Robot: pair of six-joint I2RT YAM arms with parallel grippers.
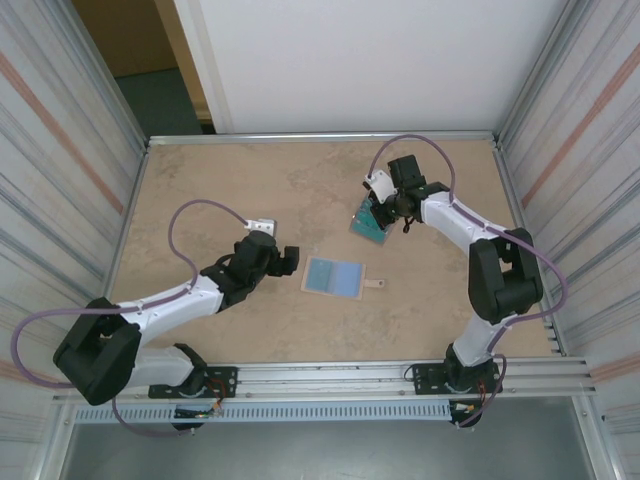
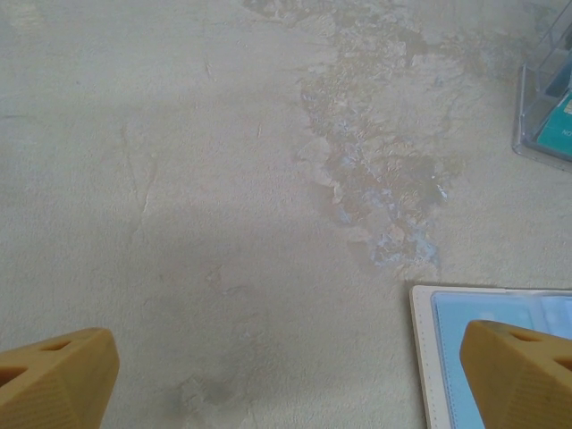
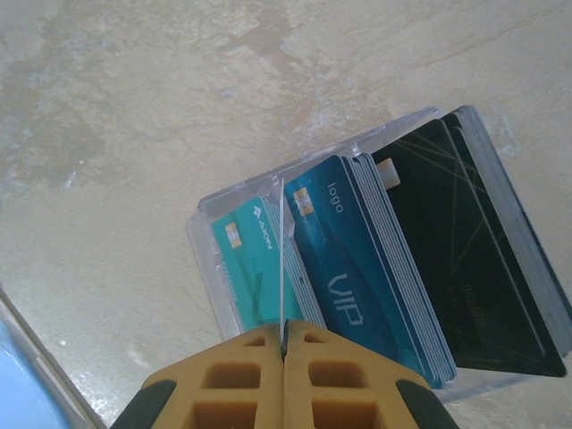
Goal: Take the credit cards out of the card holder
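The right tool [image 3: 284,347] is pressed together on one thin card [image 3: 281,268], held edge-on over a clear tray [image 3: 204,234] toward the far right corner of the tabletop [image 1: 200,190]. The credit cards [image 3: 344,268] stacked in it read "logo VIP" on blue and apparently "AJON" on teal. The left tool [image 2: 286,375], spread wide, hovers at the left edge of the open card holder [image 1: 333,276], mid-tabletop.

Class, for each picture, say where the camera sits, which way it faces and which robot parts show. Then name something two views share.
Top external: above and behind the bases, looking down on the beige table; both arms, left hand, right hand.
Left wrist: on the left arm, facing the table; open tan fingers at bottom.
Right wrist: on the right arm, facing a clear plastic tray of teal, blue, black cards; fingers pinching a thin card.
Shared: pale blue flat card holder, top and left wrist.
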